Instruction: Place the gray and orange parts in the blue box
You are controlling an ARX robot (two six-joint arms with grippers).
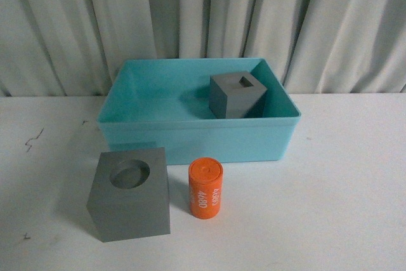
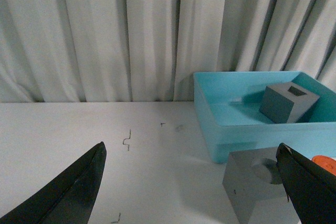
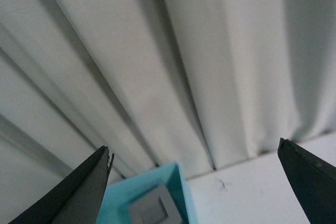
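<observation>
Both pincers are standing wide open and empty: the left pincer facing along the tabletop, the right pincer pointing up at the curtain. The square-hole cube is already lying in the box. The round-hole cube is standing ahead of the left pincer, off-centre toward one finger, with the cylinder beside it. We should be centring the jaws on its flat sides before closing.

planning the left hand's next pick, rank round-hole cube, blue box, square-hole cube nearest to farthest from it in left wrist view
1. Round-hole cube, on the table right by the left hand.
2. Blue box, just behind that cube.
3. Square-hole cube, inside the box.
</observation>
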